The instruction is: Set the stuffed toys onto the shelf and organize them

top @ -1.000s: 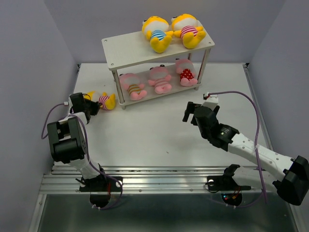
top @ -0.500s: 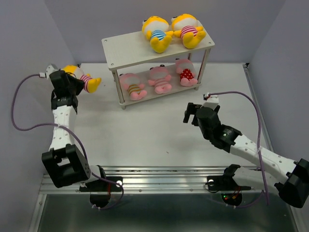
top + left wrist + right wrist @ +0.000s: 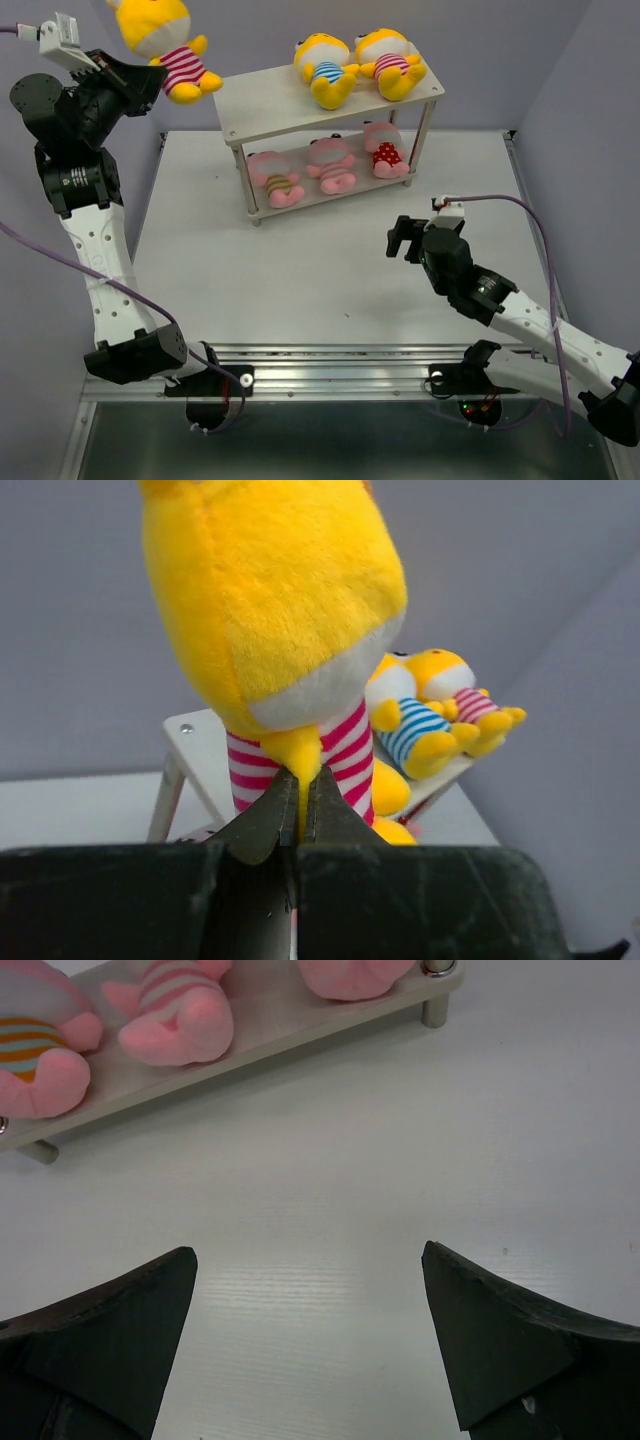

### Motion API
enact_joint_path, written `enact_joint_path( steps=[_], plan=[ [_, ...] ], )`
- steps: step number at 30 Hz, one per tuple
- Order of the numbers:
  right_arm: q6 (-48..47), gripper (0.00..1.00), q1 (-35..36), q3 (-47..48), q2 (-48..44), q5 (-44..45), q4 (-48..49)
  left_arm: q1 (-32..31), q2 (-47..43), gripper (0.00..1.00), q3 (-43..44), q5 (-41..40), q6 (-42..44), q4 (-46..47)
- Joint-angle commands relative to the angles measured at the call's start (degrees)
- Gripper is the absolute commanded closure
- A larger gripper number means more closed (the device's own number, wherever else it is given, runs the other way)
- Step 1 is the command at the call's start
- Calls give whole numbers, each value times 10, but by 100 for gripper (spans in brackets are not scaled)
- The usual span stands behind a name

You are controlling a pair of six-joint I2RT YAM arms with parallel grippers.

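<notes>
My left gripper (image 3: 157, 73) is raised high, left of the shelf (image 3: 268, 106), and is shut on a yellow stuffed toy (image 3: 160, 30) in a red-striped shirt. In the left wrist view the jaws (image 3: 300, 780) pinch a yellow limb of this toy (image 3: 280, 610), which hangs upright above them. Two yellow toys (image 3: 325, 68) (image 3: 392, 62) lie on the top board. Three pink toys (image 3: 272, 178) (image 3: 332, 165) (image 3: 385, 150) lie on the lower board. My right gripper (image 3: 400, 238) stands open over the table in front of the shelf, with nothing between its fingers (image 3: 310, 1255).
The left part of the shelf's top board (image 3: 195, 745) is bare. Grey walls close in the table on the left, back and right. A metal rail (image 3: 330, 375) runs along the near edge. The shelf's front right leg (image 3: 437, 1005) stands ahead of my right gripper.
My left arm has lifted the yellow toy from the table left of the shelf up to above the level of the top board. The right arm has shifted slightly.
</notes>
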Motion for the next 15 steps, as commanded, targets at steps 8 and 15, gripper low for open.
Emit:
enact_joint_path(
  steps=[8, 15],
  plan=[
    [-6, 0, -3, 1, -2, -9, 23, -53, 79, 100, 71, 262, -63, 104],
    [-6, 0, -3, 7, 0, -5, 22, -102, 145, 100, 83, 221, -108, 116]
  ],
)
